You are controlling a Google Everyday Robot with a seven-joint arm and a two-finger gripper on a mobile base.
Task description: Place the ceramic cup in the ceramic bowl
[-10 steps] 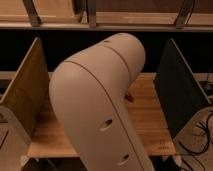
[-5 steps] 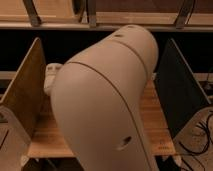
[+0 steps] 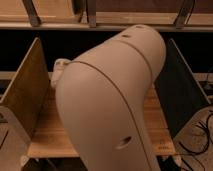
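Note:
My beige arm (image 3: 115, 100) fills the middle of the camera view and blocks most of the wooden tabletop (image 3: 47, 135). A small pale rounded shape (image 3: 59, 71) pokes out from behind the arm's left edge, above the table. I cannot tell whether it is the ceramic cup or part of the arm. The ceramic bowl is hidden or out of view. My gripper is not in view; it lies somewhere behind the arm.
A wooden side panel (image 3: 25, 95) stands at the table's left end and a dark panel (image 3: 182, 95) at its right end. A shelf with metal brackets (image 3: 100, 20) runs along the back. Cables (image 3: 200, 145) lie on the floor at the right.
The arm has swung further up and to the right, now covering more of the view. The pale shape at its left edge came into sight and stays there.

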